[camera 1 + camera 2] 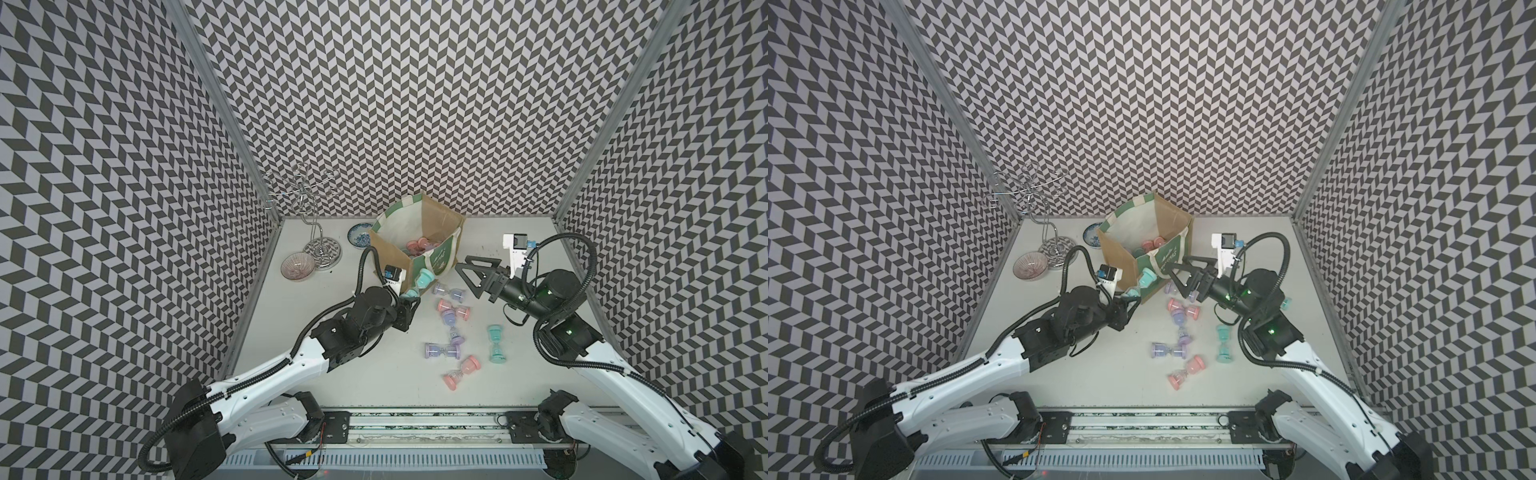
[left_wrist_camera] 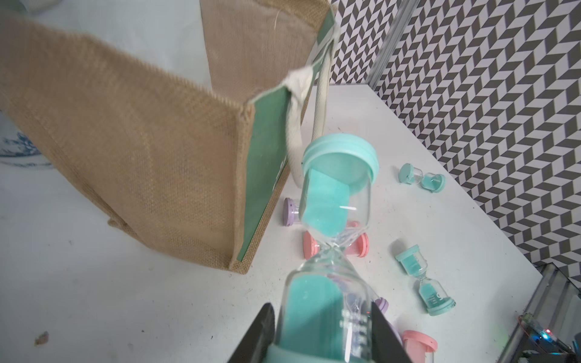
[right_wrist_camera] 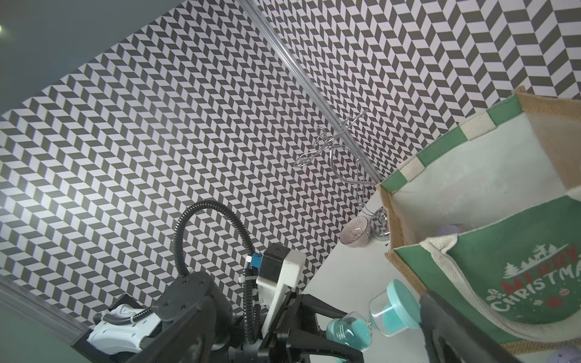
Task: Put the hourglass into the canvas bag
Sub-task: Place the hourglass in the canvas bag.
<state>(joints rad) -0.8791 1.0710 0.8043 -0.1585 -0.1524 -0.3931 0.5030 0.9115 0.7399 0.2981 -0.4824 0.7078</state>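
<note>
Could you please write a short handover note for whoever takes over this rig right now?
Left end effector: shut on a teal hourglass, gripped at one bulb and held just outside the canvas bag, by its front corner.
Right end effector: open and empty, hovering near the bag's green front.
Done: pink hourglasses already lie inside the bag.
Left: lift the teal hourglass over the rim and release it inside. Several loose hourglasses still lie on the table.
</note>
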